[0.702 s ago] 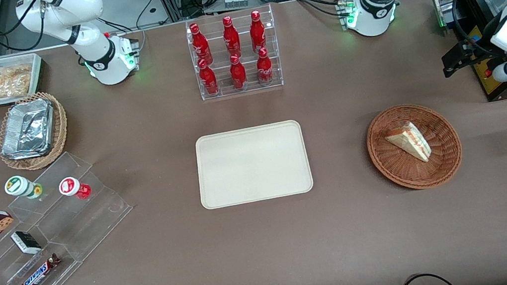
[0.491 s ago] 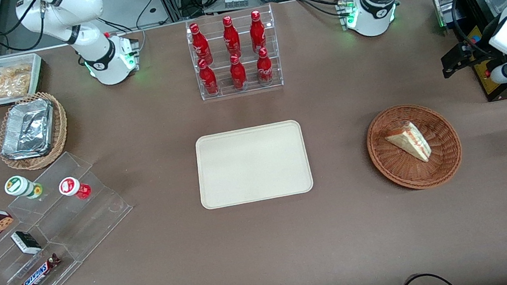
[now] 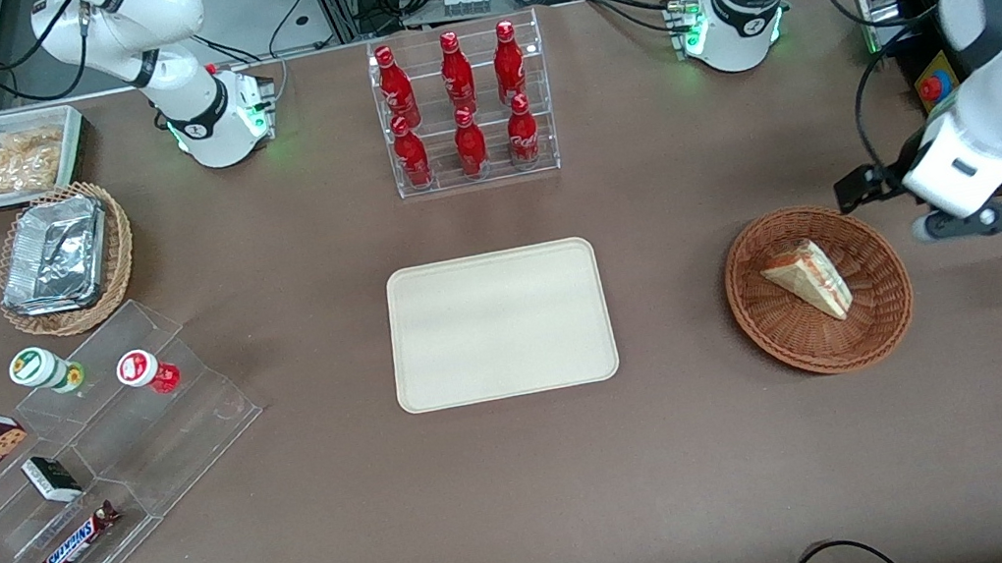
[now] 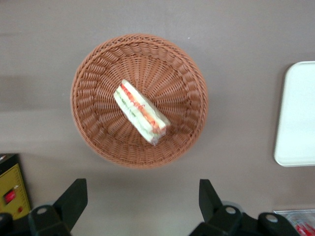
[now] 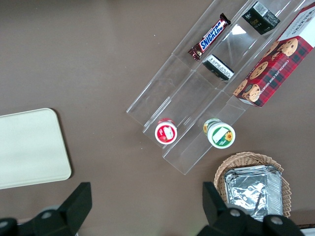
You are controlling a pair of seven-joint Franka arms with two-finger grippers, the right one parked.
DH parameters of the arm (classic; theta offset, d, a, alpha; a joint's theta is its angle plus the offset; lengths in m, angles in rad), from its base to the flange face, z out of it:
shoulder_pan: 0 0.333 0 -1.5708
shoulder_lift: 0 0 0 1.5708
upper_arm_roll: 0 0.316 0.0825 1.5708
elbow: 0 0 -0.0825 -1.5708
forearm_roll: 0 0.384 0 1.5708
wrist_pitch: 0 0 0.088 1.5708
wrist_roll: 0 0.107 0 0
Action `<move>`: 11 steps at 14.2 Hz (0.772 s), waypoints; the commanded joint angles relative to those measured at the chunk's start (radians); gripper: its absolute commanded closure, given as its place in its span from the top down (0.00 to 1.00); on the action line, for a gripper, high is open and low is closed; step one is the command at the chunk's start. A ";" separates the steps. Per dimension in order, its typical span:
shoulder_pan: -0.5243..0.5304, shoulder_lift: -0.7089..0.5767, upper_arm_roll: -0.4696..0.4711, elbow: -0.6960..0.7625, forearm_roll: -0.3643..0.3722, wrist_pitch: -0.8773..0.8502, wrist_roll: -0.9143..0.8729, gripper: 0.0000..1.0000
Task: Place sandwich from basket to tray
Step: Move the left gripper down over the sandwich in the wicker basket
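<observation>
1. Sandwich lies in the basket, near its middle, with bare wicker all round it; in the wrist view we see the sandwich with its red and green edge up, clear of the basket wall.
2. We see the gripper high above the basket, fingers spread wide and holding nothing.
3. The tray sits well apart from the basket, toward the parked arm's end, with open brown table between them.
4. In the front view the gripper shows below the working arm's body, and only the tray's edge shows in the wrist view.
</observation>
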 commanded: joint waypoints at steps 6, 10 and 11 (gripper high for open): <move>0.017 -0.032 0.014 -0.382 0.012 0.477 -0.122 1.00; 0.015 0.009 0.014 -0.430 0.012 0.597 -0.390 1.00; 0.012 0.024 0.014 -0.427 0.012 0.603 -0.488 1.00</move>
